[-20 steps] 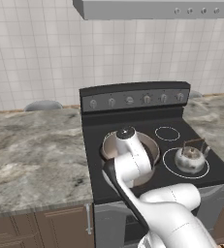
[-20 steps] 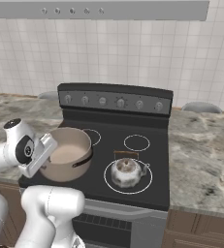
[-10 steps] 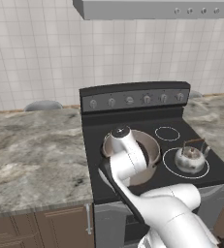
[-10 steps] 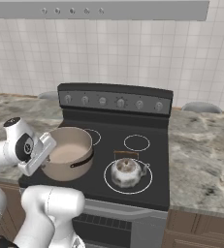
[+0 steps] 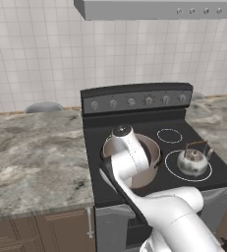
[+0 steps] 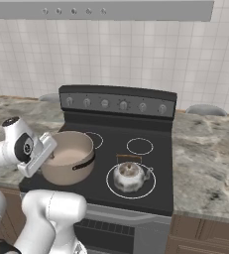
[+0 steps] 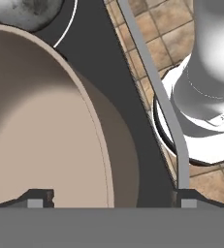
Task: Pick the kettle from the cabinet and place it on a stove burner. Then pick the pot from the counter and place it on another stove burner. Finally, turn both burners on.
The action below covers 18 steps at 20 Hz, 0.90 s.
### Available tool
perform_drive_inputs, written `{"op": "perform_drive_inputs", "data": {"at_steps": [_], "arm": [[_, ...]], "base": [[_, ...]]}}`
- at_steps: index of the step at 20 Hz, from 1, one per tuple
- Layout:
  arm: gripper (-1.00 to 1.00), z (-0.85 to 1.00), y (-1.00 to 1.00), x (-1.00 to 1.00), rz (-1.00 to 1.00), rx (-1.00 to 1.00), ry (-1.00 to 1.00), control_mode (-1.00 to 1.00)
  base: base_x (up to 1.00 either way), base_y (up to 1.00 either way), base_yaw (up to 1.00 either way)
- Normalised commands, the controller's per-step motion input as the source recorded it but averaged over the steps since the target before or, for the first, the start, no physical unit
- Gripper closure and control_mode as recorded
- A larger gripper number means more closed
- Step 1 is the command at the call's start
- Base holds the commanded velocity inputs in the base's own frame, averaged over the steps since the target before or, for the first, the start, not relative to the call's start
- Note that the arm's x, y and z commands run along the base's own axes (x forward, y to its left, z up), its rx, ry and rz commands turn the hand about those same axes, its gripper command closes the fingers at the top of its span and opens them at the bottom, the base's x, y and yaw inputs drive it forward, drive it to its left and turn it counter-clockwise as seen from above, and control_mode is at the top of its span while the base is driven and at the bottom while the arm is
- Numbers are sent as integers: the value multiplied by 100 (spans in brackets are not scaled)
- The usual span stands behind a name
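- Stove [image 6: 150,193]: black glass top; knob row runs along the raised back panel, beyond both vessels.
- Pot [image 6: 69,156]: seated on the front-left burner, round, opening upward, directly against the end effector.
- End effector [image 7: 108,196]: fingertips spread wide astride the pot's near rim, gripping nothing.
- Kettle [image 6: 129,175]: front-right burner, handle arched upward.

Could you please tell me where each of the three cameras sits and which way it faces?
Left base view: behind the arm to its left, facing forward and down at the stove; the arm rises lower right.
Right base view: behind to its right, same stove; the arm rises lower left.
Hand view: on the hand, looking down the pot wall; the open fingertips show.
Both base views share pot and kettle.
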Motion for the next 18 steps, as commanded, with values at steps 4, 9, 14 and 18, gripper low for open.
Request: {"op": "perform_drive_inputs", "data": {"at_steps": [4,9,14,18], "arm": [[-100,31,0,0,0,0,-3,-100],[-100,32,0,-1,0,0,-5,-100],[-100,36,0,-15,2,-4,-9,-100],[-100,32,0,-18,4,-6,-7,-100]], "base": [[0,0,0],[0,0,0],[0,0,0],[0,0,0]]}}
